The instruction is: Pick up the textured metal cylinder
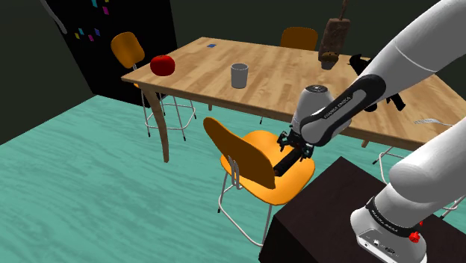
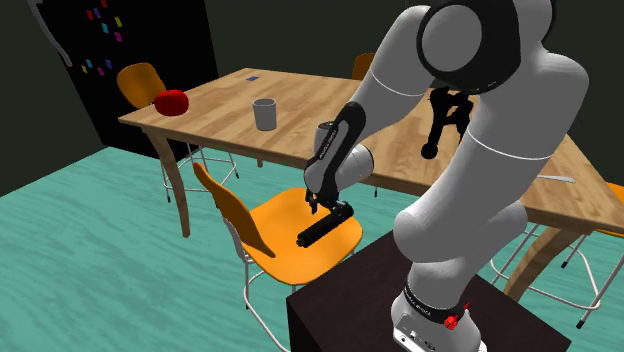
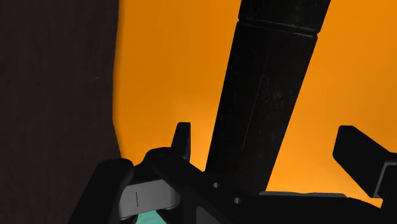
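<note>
1. Now the gripper [image 1: 293, 146] hangs low over the seat of the orange chair [image 2: 285, 230], the one pulled out from the wooden table [image 1: 284, 75] just beside the dark stand [image 1: 321, 217].
2. And the target: a black cylinder [image 2: 325, 226] lies flat on that seat, on the side nearest the stand, slanting across the orange surface.
3. From the wrist view, the cylinder runs straight up the middle, away from the hand, with a stepped collar near its far end.
4. Fingers [image 3: 183, 137] are spread wide! One stands just beside the cylinder's flank with a sliver of orange showing between them. The other sits well out on the opposite side.
5. So the claw is open, straddling the cylinder, with neither finger touching it and nothing gripped.
6. Over in the second exterior view, the white forearm angles down from above the table's edge, with the wrist directly above the cylinder's upper end.
7. Up on the table, a grey cup [image 1: 239, 75] stands upright towards the middle, and a red rounded thing [image 1: 162, 65] sits near the corner at the shoulder view's left. Both are well apart from the action.
8. Below it all is a teal floor [image 1: 89, 172].
</note>
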{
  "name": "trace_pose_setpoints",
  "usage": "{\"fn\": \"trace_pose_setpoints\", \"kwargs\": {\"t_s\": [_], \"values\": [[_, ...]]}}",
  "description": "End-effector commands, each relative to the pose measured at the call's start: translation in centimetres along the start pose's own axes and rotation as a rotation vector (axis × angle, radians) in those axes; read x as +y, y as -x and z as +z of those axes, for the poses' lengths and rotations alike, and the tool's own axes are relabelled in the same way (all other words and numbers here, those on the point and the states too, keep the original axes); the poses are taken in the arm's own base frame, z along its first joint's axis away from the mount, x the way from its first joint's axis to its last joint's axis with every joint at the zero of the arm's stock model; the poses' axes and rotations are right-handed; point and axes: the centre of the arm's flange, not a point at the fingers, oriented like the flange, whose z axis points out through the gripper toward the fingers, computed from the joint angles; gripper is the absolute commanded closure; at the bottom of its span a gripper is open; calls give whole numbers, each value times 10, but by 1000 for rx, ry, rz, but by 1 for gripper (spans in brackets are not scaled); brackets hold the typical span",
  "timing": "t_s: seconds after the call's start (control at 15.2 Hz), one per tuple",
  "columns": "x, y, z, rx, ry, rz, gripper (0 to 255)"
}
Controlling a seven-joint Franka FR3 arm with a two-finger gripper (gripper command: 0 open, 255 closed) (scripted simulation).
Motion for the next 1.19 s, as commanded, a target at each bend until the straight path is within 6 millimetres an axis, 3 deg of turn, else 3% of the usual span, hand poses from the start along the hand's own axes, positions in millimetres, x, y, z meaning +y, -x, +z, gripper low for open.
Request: {"fn": "trace_pose_setpoints", "kwargs": {"t_s": [0.0,0.4,0.46,1.12], "values": [[2,0,13,-1,-3,12,0],[2,1,37,-1,-3,12,0],[2,2,38,-1,-4,12,255],[2,0,32,-1,-3,12,255]]}}
